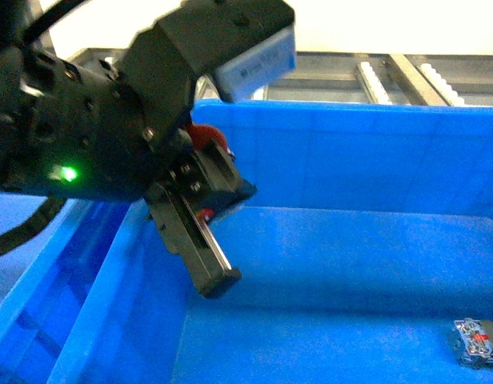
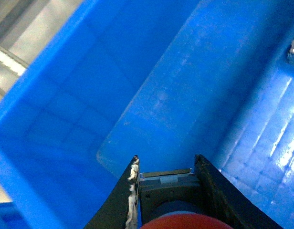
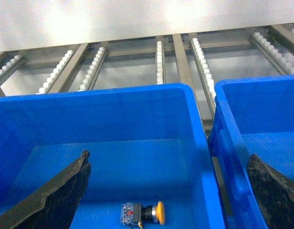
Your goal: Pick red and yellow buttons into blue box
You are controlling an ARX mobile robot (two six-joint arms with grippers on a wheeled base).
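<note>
2 pushbuttons are counted: the red button (image 2: 185,221), clamped between the fingers of the left gripper (image 1: 205,240) above the blue box (image 3: 197,143), and the yellow button (image 3: 143,213), lying on its side on the box floor. 2 more blue crates are seen, 1 at each side. Wide bare floor is left inside the tall walls. The left arm is angled downward over the box's left wall. The right gripper (image 3: 168,191) is held wide apart above the yellow button.

Red button (image 2: 185,222), glossy blue box (image 2: 194,95)
</note>
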